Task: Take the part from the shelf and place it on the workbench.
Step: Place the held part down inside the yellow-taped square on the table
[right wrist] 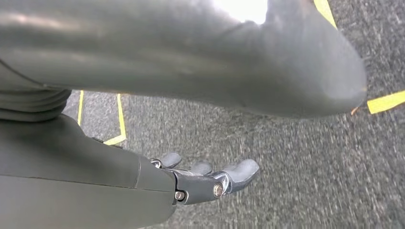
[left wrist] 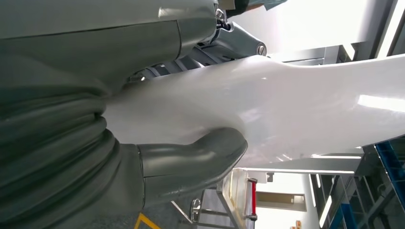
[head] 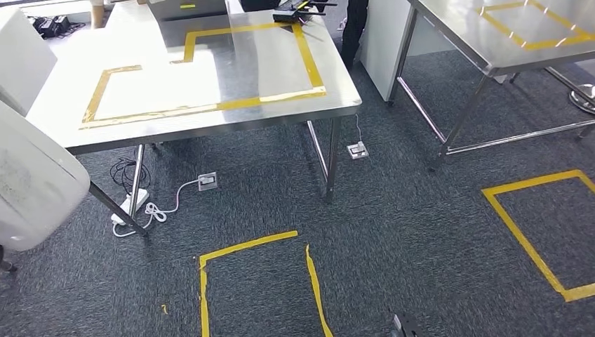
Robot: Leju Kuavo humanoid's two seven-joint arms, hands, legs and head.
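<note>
A large, smooth white part [head: 31,175] fills the left edge of the head view, lower than the near corner of the workbench. My left hand [left wrist: 71,143] grips this white part [left wrist: 286,105], with the thick thumb [left wrist: 196,160] pressed against one side and the fingers behind it. The steel workbench [head: 266,63] stands ahead, its top marked with a yellow tape outline [head: 210,107]. My right hand [right wrist: 157,171] hangs over the grey carpet with fingers [right wrist: 239,171] apart, holding nothing.
A second steel table [head: 505,42] stands at the right. Yellow tape squares [head: 252,281] [head: 540,225] mark the carpet. A power strip with cables [head: 133,207] and floor sockets [head: 207,181] [head: 358,149] lie under the workbench. A black device [head: 298,14] sits at its far end, beside a person's leg [head: 354,28].
</note>
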